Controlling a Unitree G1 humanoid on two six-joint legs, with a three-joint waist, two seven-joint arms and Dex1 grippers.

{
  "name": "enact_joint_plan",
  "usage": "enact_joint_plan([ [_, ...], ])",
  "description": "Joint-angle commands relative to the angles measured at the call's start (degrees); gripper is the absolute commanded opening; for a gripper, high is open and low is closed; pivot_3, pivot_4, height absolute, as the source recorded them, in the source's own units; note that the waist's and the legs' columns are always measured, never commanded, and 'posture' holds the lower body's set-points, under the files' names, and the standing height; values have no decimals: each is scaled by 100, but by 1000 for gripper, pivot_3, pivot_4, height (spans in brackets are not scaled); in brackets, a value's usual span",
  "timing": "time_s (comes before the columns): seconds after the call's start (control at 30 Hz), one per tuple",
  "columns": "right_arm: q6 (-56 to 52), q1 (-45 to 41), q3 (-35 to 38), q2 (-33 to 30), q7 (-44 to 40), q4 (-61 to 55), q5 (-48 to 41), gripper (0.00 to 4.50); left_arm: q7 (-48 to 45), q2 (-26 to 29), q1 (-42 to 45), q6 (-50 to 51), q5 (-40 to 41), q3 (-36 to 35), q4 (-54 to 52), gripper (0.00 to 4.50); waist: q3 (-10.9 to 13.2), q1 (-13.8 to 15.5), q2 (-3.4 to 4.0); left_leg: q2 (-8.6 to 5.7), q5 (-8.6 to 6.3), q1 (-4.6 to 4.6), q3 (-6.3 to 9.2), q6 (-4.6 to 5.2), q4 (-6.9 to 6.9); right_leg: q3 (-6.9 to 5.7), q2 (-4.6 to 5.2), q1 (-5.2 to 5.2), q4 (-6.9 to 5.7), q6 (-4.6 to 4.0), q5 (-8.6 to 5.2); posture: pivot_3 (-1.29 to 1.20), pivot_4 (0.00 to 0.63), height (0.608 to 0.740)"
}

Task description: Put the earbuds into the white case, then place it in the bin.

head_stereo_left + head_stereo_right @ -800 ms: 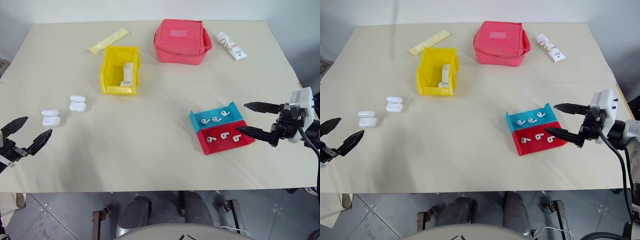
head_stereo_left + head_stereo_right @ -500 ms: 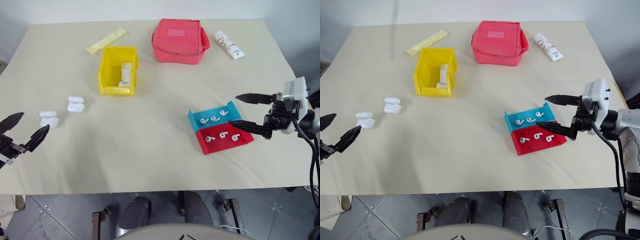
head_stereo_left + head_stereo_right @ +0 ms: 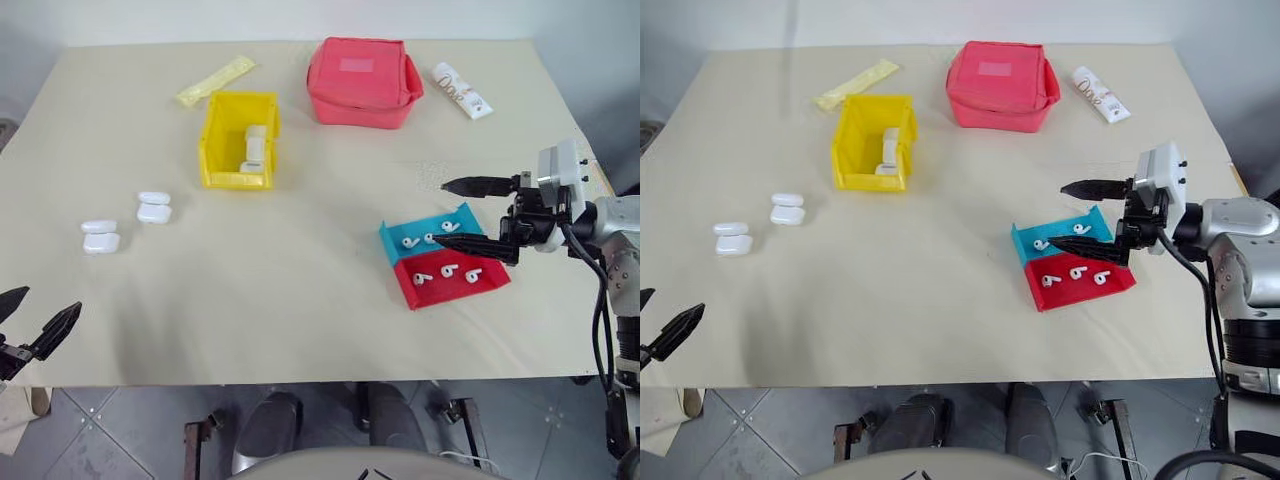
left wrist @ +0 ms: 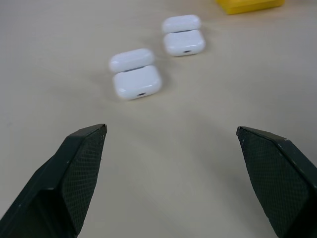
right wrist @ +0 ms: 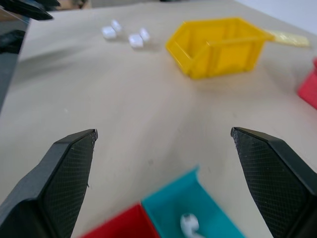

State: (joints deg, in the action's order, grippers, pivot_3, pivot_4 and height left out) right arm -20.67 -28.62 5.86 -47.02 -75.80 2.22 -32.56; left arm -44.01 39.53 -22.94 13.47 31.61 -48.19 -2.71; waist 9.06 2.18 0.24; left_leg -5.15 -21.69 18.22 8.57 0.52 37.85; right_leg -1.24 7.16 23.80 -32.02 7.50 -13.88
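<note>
Right gripper (image 3: 452,213) spread wide over the blue tray (image 3: 430,233), partly hiding its earbuds (image 3: 428,238); left gripper (image 3: 35,322) released, empty; tube's (image 3: 461,90) print illegible.

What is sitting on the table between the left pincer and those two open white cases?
Nothing: in the left wrist view, bare table runs from the open left pincer to the nearer white case, with the second case just beyond it.

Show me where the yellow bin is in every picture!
Left eye view: the yellow bin sits up the table, left of the middle.
Right eye view: same spot, left of the red pouch.
Left wrist view: just its corner at one edge, past the white cases.
Right wrist view: big, across the table.
Shared landmark: the white cases.
</note>
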Motion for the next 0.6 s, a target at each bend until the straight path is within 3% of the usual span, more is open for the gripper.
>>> enact_joint_plan([
  [0.03, 92, -162, 38, 6, -81, -44, 3, 4500, 638, 155, 283, 482, -3, -50, -406, 4469, -1, 45, -3, -2, 2, 0, 0, -3, 0, 0, 0, 0, 1, 0, 0, 0, 150, 740],
  [0.2, 80, -216, -25, 60, -84, -84, -2, 4500, 1932, 648, 1231, 2452, 6, 481, -930, 4469, -2, 80, -8, -4, 11, 1, -1, 4, 0, 1, -11, 3, -3, 30, 17, 0, 150, 740],
  [0.37, 86, -76, -1, 67, -82, -161, 8, 4500, 2617, 1387, 2580, 4570, -128, 1438, -549, 4469, -1, 31, -8, 9, 10, -2, -7, -7, -2, 13, -40, 11, -29, 29, 19, 0, 150, 740],
  [0.6, 29, 123, 54, 31, -35, -374, -21, 4500, 2932, 1666, 4073, 5899, -457, 2328, 373, 4469, -9, -107, -21, 12, 22, -4, -30, -29, -40, 31, -51, 47, -49, 18, 13, 0, 150, 740],
])
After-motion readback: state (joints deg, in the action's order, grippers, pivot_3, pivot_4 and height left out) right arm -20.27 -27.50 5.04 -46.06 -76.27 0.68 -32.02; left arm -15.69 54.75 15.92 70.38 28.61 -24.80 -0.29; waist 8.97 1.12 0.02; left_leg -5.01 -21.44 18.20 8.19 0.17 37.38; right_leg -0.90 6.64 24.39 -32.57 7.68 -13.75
